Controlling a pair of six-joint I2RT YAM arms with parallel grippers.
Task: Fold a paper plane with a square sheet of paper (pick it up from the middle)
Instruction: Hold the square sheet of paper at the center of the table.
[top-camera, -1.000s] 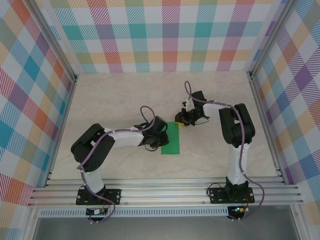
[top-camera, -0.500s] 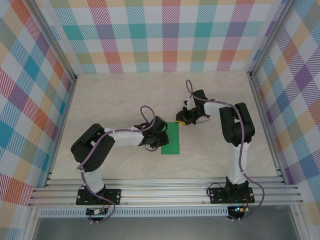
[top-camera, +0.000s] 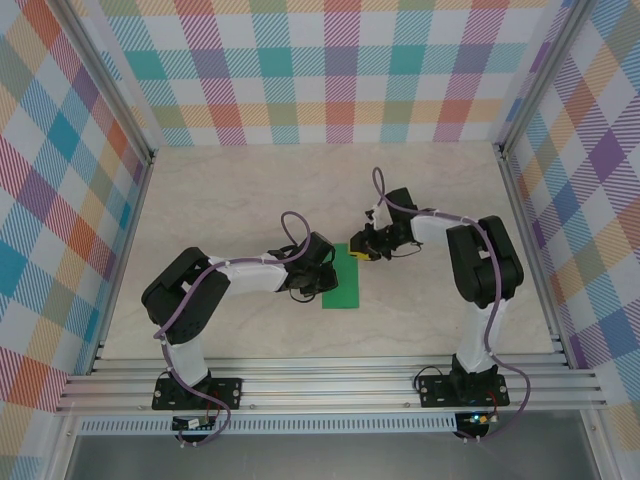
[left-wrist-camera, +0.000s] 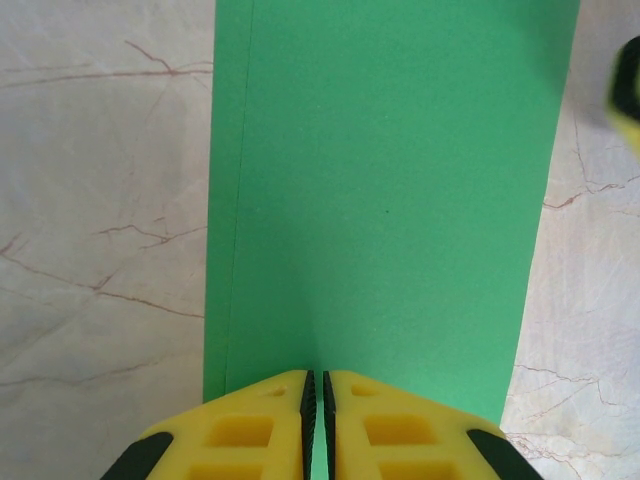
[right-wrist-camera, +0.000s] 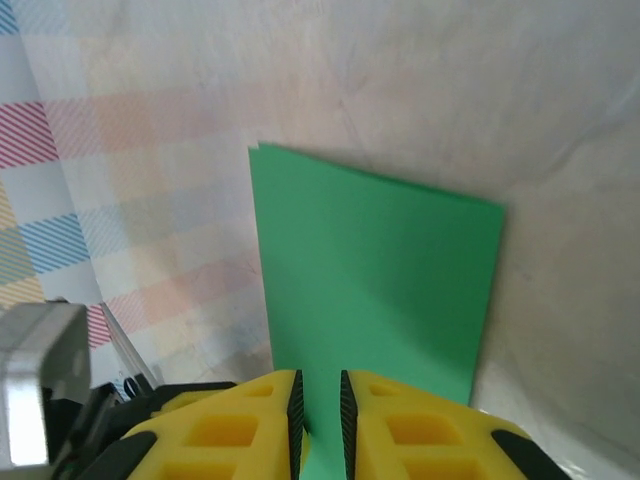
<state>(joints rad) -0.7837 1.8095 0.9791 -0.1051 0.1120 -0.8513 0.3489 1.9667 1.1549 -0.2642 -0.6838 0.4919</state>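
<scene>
- Paper (top-camera: 343, 280) lies at centre; its 9 o'clock edge is pressed by the closed left gripper (left-wrist-camera: 317, 378).
- Right gripper (right-wrist-camera: 318, 378), at 1 o'clock: jaws nearly closed; a grip cannot be told.
- Paper could be dragged askew by an uneven push.

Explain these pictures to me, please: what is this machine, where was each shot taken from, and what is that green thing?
Two robot arms are bolted at the near edge of the table. The wide picture looks down from above and behind them; the other two come from cameras on each wrist, showing yellow fingertips. The green sheet of paper, folded into a strip, lies flat between them. The left pincer is closed, tips at one edge; the right pincer, jaws a slit apart, meets another. Whether either truly grips, I cannot tell.
</scene>
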